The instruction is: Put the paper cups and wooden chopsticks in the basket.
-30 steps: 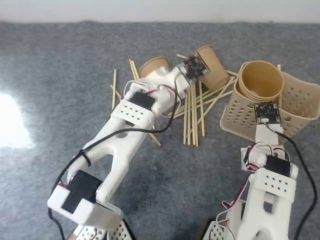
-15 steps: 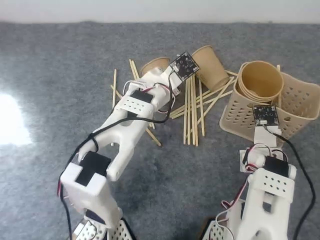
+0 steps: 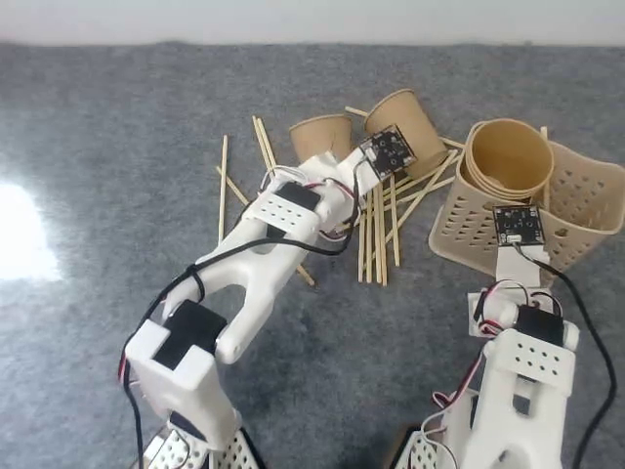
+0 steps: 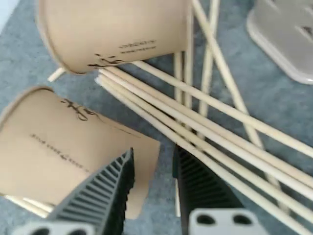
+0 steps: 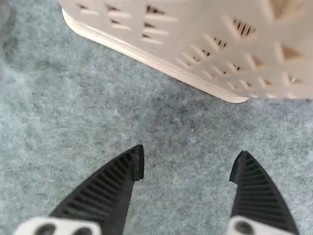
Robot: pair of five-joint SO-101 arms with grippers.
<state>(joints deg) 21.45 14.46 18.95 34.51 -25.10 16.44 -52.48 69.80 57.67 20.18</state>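
Two paper cups lie on their sides on the grey carpet, one (image 3: pixel 322 135) (image 4: pixel 63 142) left of the other (image 3: pixel 412 125) (image 4: pixel 112 29). A loose pile of wooden chopsticks (image 3: pixel 376 225) (image 4: pixel 220 142) spreads beneath and in front of them. My left gripper (image 3: pixel 381 164) (image 4: pixel 151 161) hovers between the cups, narrowly open over the left cup's base and the sticks, gripping nothing. The beige slotted basket (image 3: pixel 586 210) (image 5: pixel 195 49) stands at the right with stacked cups (image 3: pixel 508 156) inside. My right gripper (image 5: pixel 188 164) is wide open over bare carpet just in front of the basket's base.
A few stray chopsticks (image 3: pixel 225 174) lie to the left of the cups, apart from the pile. A corner of the basket (image 4: pixel 288 34) is close beyond the pile. Open carpet stretches across the left and the front middle.
The left arm came down lower, ending between the two cups; the left cup now shows more fully. The right arm and basket have not moved.
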